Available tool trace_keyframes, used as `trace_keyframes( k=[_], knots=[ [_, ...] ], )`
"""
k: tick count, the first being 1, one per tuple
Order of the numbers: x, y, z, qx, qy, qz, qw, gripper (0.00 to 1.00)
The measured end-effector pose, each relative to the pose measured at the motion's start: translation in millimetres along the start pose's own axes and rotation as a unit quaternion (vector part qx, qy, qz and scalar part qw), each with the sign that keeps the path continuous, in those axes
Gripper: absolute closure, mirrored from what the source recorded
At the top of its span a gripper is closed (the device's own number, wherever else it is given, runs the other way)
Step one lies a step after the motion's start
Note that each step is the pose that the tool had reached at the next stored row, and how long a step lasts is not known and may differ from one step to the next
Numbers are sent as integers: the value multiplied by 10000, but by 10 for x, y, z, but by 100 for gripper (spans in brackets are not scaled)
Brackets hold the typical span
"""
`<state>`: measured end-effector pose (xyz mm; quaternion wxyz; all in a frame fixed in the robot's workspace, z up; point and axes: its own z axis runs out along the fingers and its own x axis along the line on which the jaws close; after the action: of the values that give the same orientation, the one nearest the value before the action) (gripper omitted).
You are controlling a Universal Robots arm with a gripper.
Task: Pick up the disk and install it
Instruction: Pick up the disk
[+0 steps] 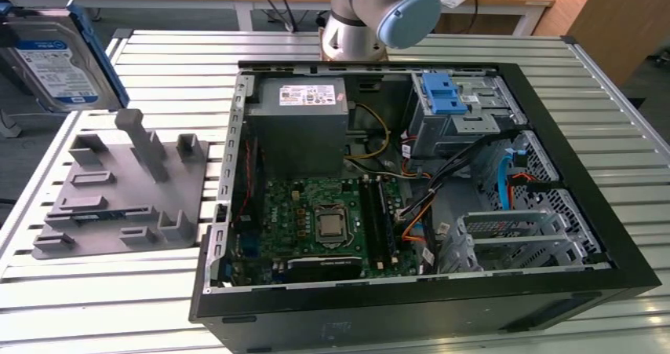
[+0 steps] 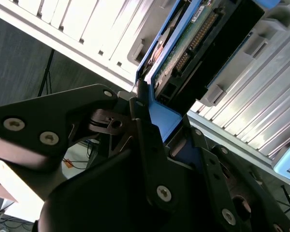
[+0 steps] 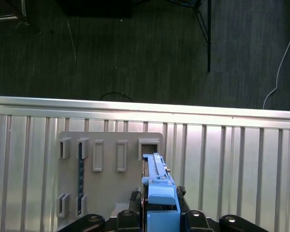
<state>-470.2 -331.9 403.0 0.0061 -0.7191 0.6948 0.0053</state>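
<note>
The disk (image 1: pixel 55 60), a silver drive with a white-and-blue label and blue side rails, hangs in the air at the exterior view's upper left, above the grey holder block (image 1: pixel 115 189). In the first wrist view the disk (image 3: pixel 157 186) shows edge-on, its blue end between the black fingers (image 3: pixel 191 217) of my gripper (image 3: pixel 159 220), with the holder block (image 3: pixel 106 179) below. In the second wrist view my gripper (image 2: pixel 166 133) is shut on the blue end of the disk (image 2: pixel 193 43), whose circuit-board side faces the camera.
The open computer case (image 1: pixel 586 213) lies on the slatted metal table (image 1: pixel 157 291), at the exterior view's right of the holder. Inside it are a metal drive cage with a blue latch (image 1: pixel 445 95), a grey power-supply box (image 1: pixel 304 118) and the motherboard (image 1: pixel 325 220). The arm's base (image 1: pixel 377 16) stands behind the case.
</note>
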Motion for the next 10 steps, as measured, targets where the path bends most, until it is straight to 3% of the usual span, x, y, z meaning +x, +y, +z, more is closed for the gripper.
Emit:
trace_keyframes(
  k=[5, 10],
  knots=[
    [-2, 0, -111, 0, 0, 0, 10000, 64],
    [-4, 0, -263, 0, 0, 0, 10000, 64]
  ],
)
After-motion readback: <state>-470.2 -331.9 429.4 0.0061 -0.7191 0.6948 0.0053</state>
